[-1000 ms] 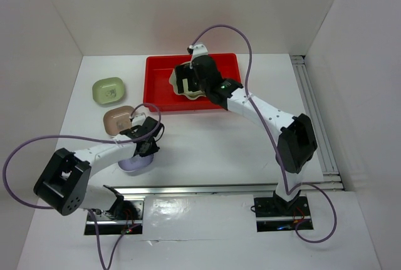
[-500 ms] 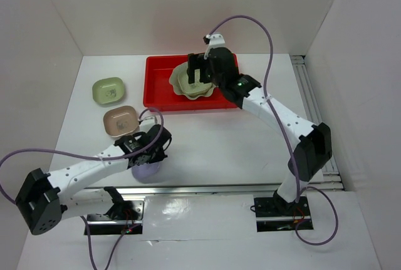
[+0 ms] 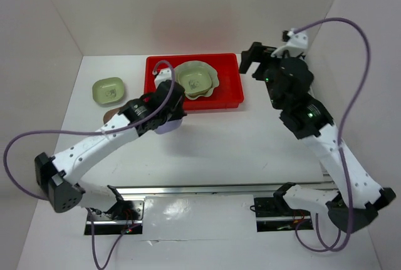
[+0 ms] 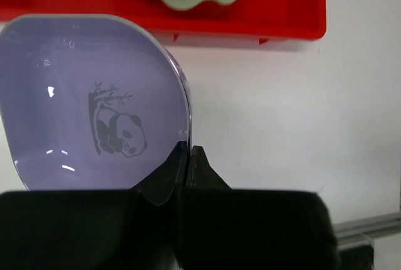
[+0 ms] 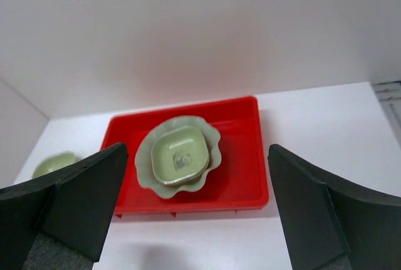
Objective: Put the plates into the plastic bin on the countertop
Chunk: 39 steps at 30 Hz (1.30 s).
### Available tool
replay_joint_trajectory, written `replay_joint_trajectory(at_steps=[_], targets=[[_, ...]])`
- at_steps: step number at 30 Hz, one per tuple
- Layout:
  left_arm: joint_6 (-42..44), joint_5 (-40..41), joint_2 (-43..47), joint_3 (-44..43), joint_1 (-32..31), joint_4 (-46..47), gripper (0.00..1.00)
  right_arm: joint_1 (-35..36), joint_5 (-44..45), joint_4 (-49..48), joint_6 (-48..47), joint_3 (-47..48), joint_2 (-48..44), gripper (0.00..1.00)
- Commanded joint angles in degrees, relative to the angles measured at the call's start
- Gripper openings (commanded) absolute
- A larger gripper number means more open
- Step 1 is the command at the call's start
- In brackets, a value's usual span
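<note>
While the left claw [image 4: 188, 157] pinches the lavender plate [image 4: 88, 107] by its rim, two dishes lie in the plastic bin [image 3: 233, 94]: the scalloped plate [image 3: 214, 81] with a small green plate [image 3: 193, 81] nested inside. A green dish [image 3: 109, 90] and a tan dish [image 3: 108, 116] wait on the countertop [image 3: 219, 145], behind that claw and to its left. The bin's near wall stands just ahead of the held plate, with bare red floor beyond. The right claw [image 5: 197, 201], spread wide, hangs well apart, the bin ahead of it.
</note>
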<state>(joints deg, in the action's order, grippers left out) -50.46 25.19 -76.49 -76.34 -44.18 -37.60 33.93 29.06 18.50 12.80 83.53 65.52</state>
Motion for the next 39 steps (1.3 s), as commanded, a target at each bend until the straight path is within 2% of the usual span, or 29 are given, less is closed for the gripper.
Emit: replay_joint_trajectory(at_steps=[1,5,6,7,10,12,15,17,21,27,31,32,35,36,37,39], targets=[[7.29,0.92,-7.07,-8.63,2.25,5.77,0.00,-0.10,6.80,2.15,0.65,0.67,-4.77,1.00],[13.01,-5.49,-21.56,-25.93,8.57,6.59,0.00,-0.10,5.31,5.31,0.12,1.90,-7.77,1.00],[13.71,-6.81,-27.95,-30.32,9.46,6.58,0.00,-0.10,4.78,5.93,0.12,1.90,-8.29,1.00],[16.07,-9.34,-31.06,-38.37,10.16,6.58,0.00,-0.10,4.00,5.93,0.12,1.90,-8.30,1.00],[20.98,-12.87,-41.85,-51.32,11.92,7.97,0.00,-0.10,2.59,5.93,0.12,0.68,-9.53,1.00],[21.63,-12.89,-46.10,-55.39,12.54,8.60,0.00,-0.10,1.45,5.41,0.64,-0.46,-9.53,1.00],[19.53,-14.10,-50.33,-56.29,14.90,12.37,0.00,0.43,-0.66,4.88,1.27,-3.01,-10.06,1.00],[14.62,-17.36,-50.34,-51.74,16.40,15.97,0.00,0.43,-1.29,4.35,1.27,-4.33,-9.45,1.00],[9.94,-21.14,-50.34,-44.96,18.34,22.39,0.00,0.43,-2.08,4.35,1.27,-4.95,-9.44,1.00],[6.78,-23.34,-55.44,-50.14,18.87,21.70,0.00,0.43,-2.96,3.82,0.74,-7.32,-9.44,1.00],[6.16,-24.48,-55.96,-50.67,18.87,21.70,0.22,0.95,-2.96,3.82,0.74,-7.33,-8.91,1.00],[6.16,-24.49,-55.27,-50.06,18.87,22.31,0.32,0.96,-2.96,4.34,0.74,-7.33,-8.91,1.00],[6.16,-24.49,-52.98,-48.13,18.87,22.83,0.47,0.96,-2.96,3.83,0.74,-7.85,-8.91,1.00],[6.16,-24.49,-52.19,-46.73,18.87,22.84,0.62,0.96,-2.96,3.82,0.74,-7.85,-8.39,1.00],[6.16,-24.49,-50.18,-45.93,18.87,22.84,0.72,0.96,-3.48,3.82,0.74,-7.85,-8.39,1.00],[6.69,-23.17,-47.71,-44.35,18.87,22.84,0.89,0.96,-3.48,3.21,0.74,-7.85,-8.39,1.00]])
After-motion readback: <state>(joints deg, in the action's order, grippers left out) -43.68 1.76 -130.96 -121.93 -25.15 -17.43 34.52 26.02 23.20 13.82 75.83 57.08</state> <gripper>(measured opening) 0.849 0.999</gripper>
